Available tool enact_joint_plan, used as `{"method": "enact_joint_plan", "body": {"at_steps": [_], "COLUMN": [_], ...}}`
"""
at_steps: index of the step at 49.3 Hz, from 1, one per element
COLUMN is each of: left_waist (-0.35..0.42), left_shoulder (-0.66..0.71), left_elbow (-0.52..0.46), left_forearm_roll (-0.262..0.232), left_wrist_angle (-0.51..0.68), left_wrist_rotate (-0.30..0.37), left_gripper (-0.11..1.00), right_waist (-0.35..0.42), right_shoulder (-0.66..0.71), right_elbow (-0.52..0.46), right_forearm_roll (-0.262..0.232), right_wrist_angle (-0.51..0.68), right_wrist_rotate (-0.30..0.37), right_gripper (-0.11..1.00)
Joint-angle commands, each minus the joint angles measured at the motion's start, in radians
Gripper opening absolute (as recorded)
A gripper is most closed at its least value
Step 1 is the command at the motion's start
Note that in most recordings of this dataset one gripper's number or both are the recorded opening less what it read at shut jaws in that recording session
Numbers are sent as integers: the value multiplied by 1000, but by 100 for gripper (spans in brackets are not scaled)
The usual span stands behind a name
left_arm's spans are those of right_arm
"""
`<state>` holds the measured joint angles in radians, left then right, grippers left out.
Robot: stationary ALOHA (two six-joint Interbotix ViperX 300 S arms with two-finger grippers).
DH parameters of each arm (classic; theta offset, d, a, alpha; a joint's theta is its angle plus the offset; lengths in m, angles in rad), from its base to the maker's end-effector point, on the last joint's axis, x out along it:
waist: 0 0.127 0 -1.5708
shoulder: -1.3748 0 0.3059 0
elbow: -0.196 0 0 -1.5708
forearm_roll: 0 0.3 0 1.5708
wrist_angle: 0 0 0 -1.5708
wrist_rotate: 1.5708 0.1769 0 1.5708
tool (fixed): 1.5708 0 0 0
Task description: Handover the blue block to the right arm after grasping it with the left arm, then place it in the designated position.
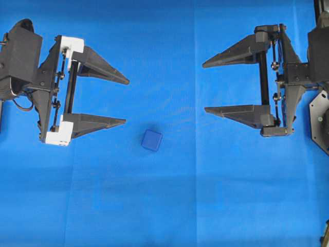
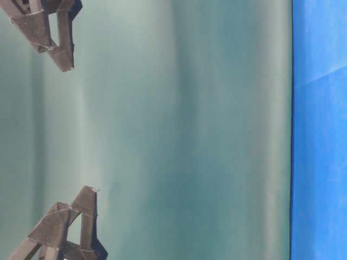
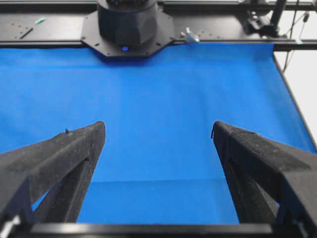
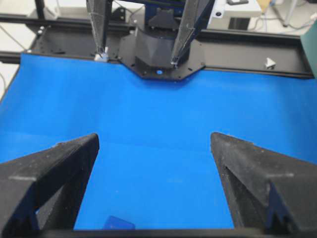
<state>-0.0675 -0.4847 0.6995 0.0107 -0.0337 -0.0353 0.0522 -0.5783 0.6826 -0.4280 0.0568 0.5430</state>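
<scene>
the blue block (image 1: 152, 140) sits loose between both arms, barely peeking in at the right wrist view's bottom edge (image 4: 119, 223); left gripper (image 1: 126, 101) and right gripper (image 1: 204, 87) jaws both wide, empty.

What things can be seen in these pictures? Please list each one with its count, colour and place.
block: one, dark blue, lying on the sheet between the two claws, touched by neither.
sheet: one, bright blue, covering the table.
frame: one, black, along the far edge of the sheet in the wrist views.
left claw: one, black with white end pieces, at the left of the overhead view, open, empty.
right claw: one, all black, at the right, open, empty.
</scene>
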Motion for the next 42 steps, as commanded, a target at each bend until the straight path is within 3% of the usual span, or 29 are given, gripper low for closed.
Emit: {"method": "enact_joint_plan", "body": {"at_steps": [1,42], "left_waist": [3,3], "left_shoulder": [-6,-6], "left_elbow": [-20,-18], "left_forearm_roll": [-2,-2], "left_wrist_angle": [-6,-6], "left_wrist_rotate": [-2,-2], "left_gripper": [93,93], "right_waist": [-2,-2], "right_shoulder": [-3,-3], "right_elbow": [-9,0], "right_forearm_roll": [-2,-2], "right_wrist_angle": [-6,-8], "right_wrist_rotate": [2,2], "right_gripper": [88,88]}}
